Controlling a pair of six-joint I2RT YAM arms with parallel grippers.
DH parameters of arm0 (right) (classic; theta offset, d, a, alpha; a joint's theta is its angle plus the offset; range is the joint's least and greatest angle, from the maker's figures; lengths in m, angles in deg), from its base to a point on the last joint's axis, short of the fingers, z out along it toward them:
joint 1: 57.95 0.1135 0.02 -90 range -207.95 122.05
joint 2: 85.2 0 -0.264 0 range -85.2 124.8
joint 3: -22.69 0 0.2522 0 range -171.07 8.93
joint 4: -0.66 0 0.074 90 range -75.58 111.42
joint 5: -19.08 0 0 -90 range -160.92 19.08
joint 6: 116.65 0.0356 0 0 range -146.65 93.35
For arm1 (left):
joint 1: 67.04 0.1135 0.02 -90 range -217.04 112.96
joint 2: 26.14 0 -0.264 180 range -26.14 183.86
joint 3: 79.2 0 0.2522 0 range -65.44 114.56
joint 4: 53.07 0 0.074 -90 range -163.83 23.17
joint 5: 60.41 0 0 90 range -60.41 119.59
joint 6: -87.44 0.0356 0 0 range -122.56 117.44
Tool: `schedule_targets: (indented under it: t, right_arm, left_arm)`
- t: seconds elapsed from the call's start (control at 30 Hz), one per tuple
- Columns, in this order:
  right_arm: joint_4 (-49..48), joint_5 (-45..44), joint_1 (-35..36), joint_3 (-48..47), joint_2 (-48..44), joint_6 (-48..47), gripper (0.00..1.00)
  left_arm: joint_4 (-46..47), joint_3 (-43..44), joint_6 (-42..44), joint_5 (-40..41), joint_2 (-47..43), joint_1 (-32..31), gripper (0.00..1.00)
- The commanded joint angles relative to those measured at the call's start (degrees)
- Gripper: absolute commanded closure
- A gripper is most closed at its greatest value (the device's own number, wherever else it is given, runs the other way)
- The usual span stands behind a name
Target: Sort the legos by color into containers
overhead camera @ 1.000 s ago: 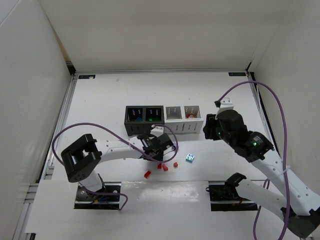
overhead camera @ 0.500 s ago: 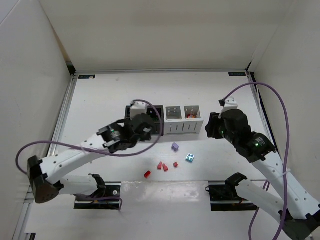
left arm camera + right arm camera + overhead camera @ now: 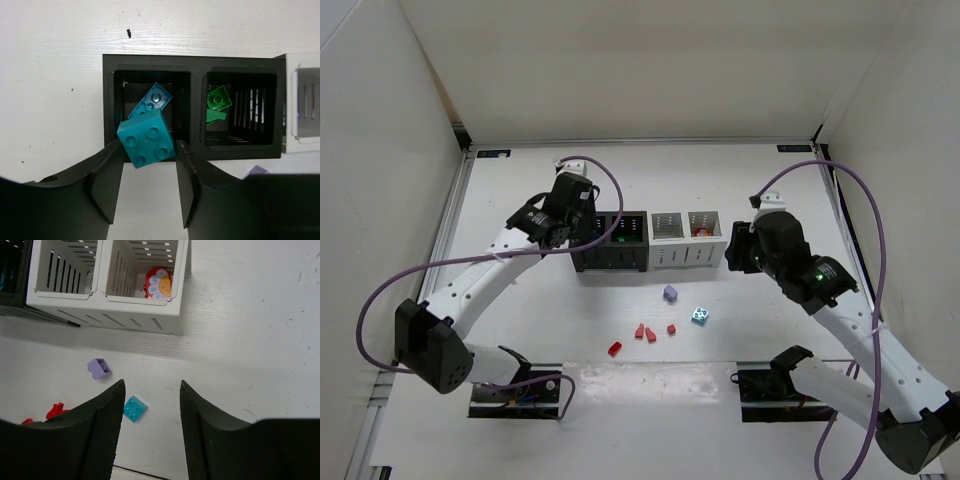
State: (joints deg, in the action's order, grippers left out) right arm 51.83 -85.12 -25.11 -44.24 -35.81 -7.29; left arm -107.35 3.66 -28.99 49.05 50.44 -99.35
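No text, label, brand or number can be read.

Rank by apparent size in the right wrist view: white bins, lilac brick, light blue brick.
1. White bins, largest by far.
2. Lilac brick and light blue brick look alike, so I won't rank them.

You see a teal brick (image 3: 146, 137), black bins (image 3: 197, 62), green bricks (image 3: 218, 97), white bins (image 3: 145, 315), a lilac brick (image 3: 99, 368), a red piece (image 3: 159, 282) with a white-yellow flower print, and a white desk (image 3: 240, 340).
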Motion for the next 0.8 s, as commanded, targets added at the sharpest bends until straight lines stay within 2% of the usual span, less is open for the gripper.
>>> schedule_targets:
  t: [0.0, 0.2, 0.4, 0.43, 0.5, 0.57, 0.77]
  right_arm:
    - [-1.7, -1.0, -0.6, -1.2, 0.4, 0.9, 0.49]
    - [0.5, -0.9, -0.6, -0.2, 0.2, 1.1, 0.47]
    - [2.5, -0.9, 0.0, 1.0, 0.3, 1.8, 0.46]
    - [2.8, -0.8, 0.6, 1.4, 0.3, 2.2, 0.46]
    - [3.2, -1.0, 2.2, 2.4, 0.5, 3.5, 0.46]
    - [3.5, -1.7, 4.8, 3.1, 0.8, 5.9, 0.44]
    - [-0.8, -5.0, 12.9, 9.6, 3.3, 15.4, 0.36]
  left_arm:
    - [1.2, 1.6, 2.6, -2.9, 0.2, 1.6, 0.44]
    - [0.1, 1.6, 2.6, -4.8, 1.5, 3.0, 0.34]
    - [0.9, 0.4, 1.7, -5.7, -1.6, 3.0, 0.28]
    - [1.0, 0.4, 1.7, -5.8, -2.5, 2.9, 0.21]
    - [0.4, 0.0, 1.0, -6.5, -3.9, 3.0, 0.14]
    - [-0.5, -0.6, -0.1, -7.1, -6.1, 2.7, 0.00]
    - [-8.6, -6.2, -4.6, -3.6, -14.9, -1.3, 0.00]
